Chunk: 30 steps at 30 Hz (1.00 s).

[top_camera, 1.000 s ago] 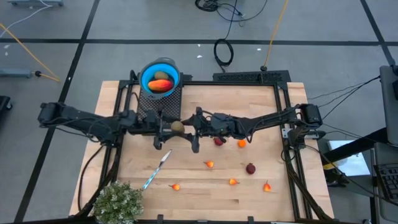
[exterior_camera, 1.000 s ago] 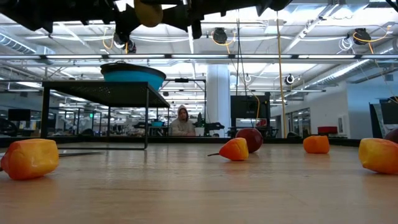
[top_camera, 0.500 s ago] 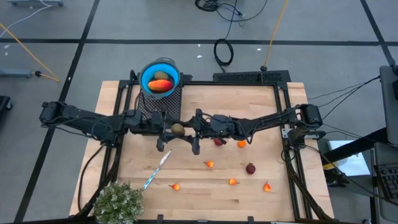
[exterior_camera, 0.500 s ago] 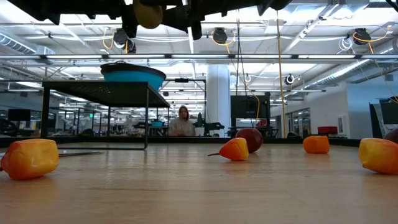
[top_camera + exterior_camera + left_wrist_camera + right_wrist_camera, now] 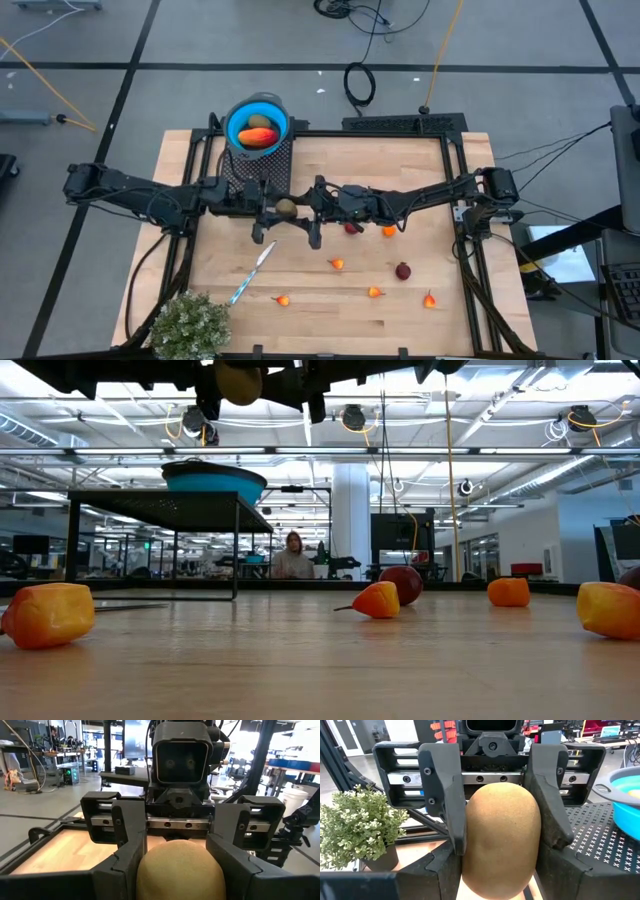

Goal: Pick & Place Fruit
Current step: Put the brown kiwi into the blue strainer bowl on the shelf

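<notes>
An olive-brown oval fruit [image 5: 286,207] hangs high above the table's middle, between my two grippers, which face each other. My left gripper [image 5: 272,208] comes from the table's left and is shut on the fruit [image 5: 502,835]. My right gripper [image 5: 302,208] comes from the right and is shut on the same fruit [image 5: 180,870]. A blue bowl [image 5: 258,125] with a red-orange piece and an olive oval stands on a black mesh stand [image 5: 262,168]. Dark red balls [image 5: 402,270] and small orange bits [image 5: 337,264] lie on the table. My left gripper pinches the fruit's two long sides [image 5: 146,875] between its fingers [image 5: 451,815], at the end toward the table's left. It comes level from the left. The fruit is lifted clear of the table. My right gripper pinches the fruit's sides [image 5: 470,870] between its fingers [image 5: 131,832], at the end toward the table's right. It comes level from the right, opposite the left gripper. The fruit hangs between both grippers, clear of the table.
A blue-handled knife [image 5: 252,272] lies left of centre and a bushy green plant [image 5: 188,325] stands at the near left corner. Black frame rails [image 5: 462,200] run along the table's sides. A person sits far off in the room behind [image 5: 293,555].
My left gripper has edged a little toward the right gripper and closed in around the fruit. The fruit and my right gripper have stayed where they were.
</notes>
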Available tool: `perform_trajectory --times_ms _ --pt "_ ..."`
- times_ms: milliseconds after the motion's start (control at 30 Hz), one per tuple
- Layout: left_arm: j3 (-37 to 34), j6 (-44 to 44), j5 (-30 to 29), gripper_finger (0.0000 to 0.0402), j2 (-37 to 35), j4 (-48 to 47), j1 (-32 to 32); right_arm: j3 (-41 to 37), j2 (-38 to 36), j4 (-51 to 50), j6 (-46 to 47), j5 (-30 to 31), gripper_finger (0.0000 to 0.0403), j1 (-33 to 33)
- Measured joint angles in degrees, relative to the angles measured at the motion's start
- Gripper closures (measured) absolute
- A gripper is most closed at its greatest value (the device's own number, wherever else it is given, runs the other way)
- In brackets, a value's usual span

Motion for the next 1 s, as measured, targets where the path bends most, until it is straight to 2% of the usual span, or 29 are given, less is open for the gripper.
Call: perform_trajectory --times_ms 333,667,833,1000 --pt "0.0 0.2 0.2 0.0219 -0.2 0.1 0.0 0.0 0.0 -0.7 -0.3 -1.7 0.0168 0.0" --pt "0.0 1.7 -0.1 0.0220 -0.8 2.1 0.0 0.0 0.0 -8.3 0.8 -3.9 0.0136 0.0" --pt "-0.1 2.2 -4.3 0.0220 -2.3 1.8 0.1 0.0 0.0 -14.7 5.0 -6.5 0.0143 0.0" --pt "-0.1 4.5 -9.6 0.0220 -5.0 1.2 0.0 0.0 0.0 -18.3 6.7 -9.1 0.0172 0.0"
